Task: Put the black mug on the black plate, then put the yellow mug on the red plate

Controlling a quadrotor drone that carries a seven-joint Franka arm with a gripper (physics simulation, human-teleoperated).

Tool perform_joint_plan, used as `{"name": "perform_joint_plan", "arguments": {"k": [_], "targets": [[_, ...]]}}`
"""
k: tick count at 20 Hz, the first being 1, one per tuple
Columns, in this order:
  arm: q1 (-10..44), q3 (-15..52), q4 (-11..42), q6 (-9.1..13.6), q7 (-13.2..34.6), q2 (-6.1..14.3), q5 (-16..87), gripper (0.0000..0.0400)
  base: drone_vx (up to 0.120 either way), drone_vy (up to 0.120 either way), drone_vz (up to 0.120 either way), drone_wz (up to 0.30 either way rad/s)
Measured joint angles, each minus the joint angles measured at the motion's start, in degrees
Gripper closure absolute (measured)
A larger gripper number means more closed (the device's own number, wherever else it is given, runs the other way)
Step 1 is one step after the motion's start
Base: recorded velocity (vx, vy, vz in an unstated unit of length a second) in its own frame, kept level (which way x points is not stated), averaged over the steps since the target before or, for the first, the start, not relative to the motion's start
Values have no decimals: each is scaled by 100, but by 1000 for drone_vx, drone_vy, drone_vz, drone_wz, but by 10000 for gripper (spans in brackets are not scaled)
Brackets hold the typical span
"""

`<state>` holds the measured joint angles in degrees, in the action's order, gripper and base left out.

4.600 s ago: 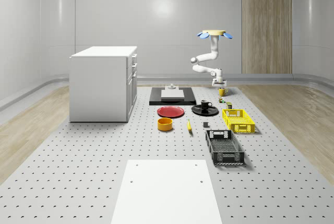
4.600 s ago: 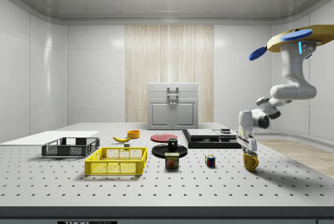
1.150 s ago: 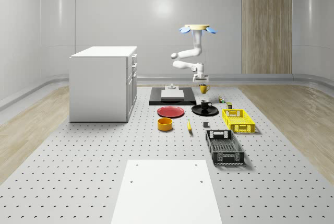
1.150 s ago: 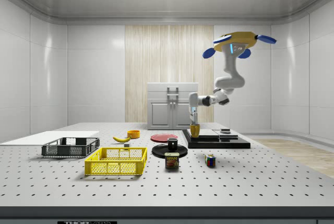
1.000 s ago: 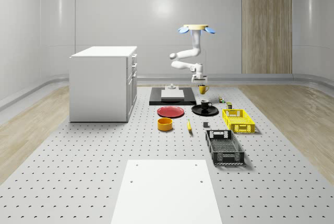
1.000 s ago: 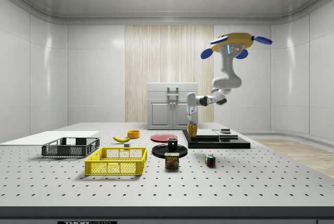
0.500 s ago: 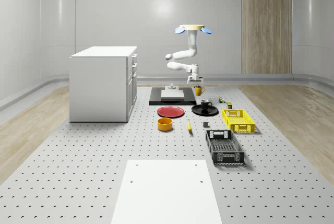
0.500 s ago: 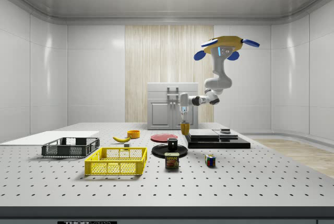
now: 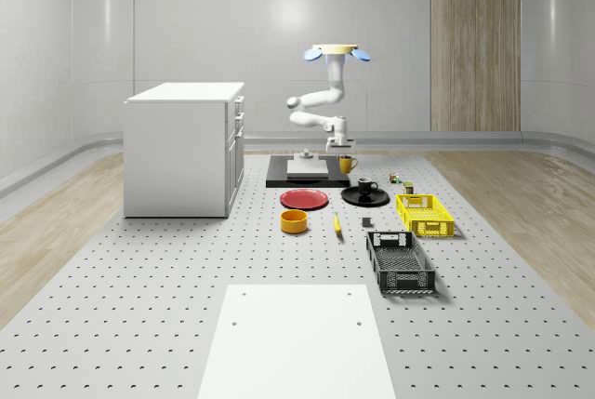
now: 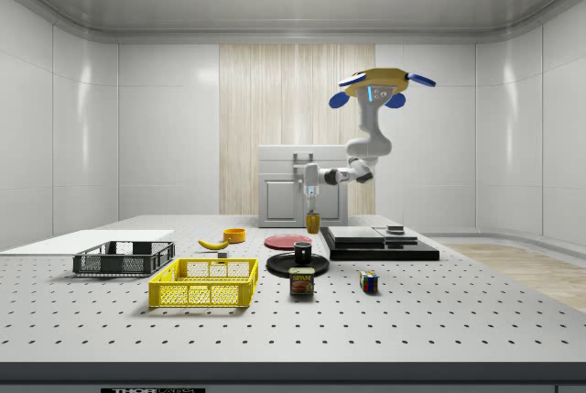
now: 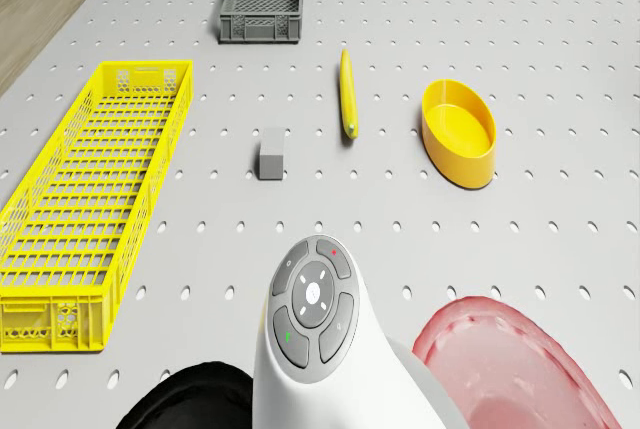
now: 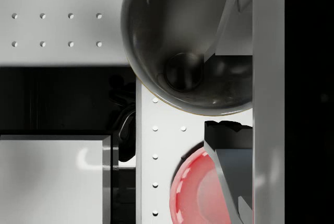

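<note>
Two mugs, two plates: the drone (image 9: 335, 51) hovers above the worktop (image 9: 139, 315), its pincer (image 9: 336, 151) clamped on the yellow mug (image 9: 346, 164), airborne at the red plate's (image 9: 304, 199) one o'clock; the black mug (image 9: 366, 185) sits on the black plate (image 9: 351, 198).

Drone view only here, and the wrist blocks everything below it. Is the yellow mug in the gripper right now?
Observer: Yes. The gripper is shut on the yellow mug. The wrist view shows one finger inside the rim.
Operator: Is it over the red plate?
Observer: Not yet. The drone hovers by the black platform. In the wrist view the red plate lies beside the mug, not under it.
Operator: Is the black mug done?
Observer: Yes. The black mug stands upright on the black plate.
</note>
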<state>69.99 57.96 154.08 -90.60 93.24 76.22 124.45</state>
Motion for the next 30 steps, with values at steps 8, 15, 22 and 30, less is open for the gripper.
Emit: {"name": "perform_joint_plan", "arguments": {"k": [8, 15, 22, 30], "targets": [[6, 2, -1, -8, 5, 8, -5, 290, 120, -120, 0, 0], [10, 3, -2, -14, 8, 15, -9, 290, 120, -120, 0, 0], [15, 5, -3, -20, 11, 21, -12, 290, 91, -120, 0, 0], [19, 6, -3, -26, 15, 28, -16, 290, 0, -120, -80, 0]]}}
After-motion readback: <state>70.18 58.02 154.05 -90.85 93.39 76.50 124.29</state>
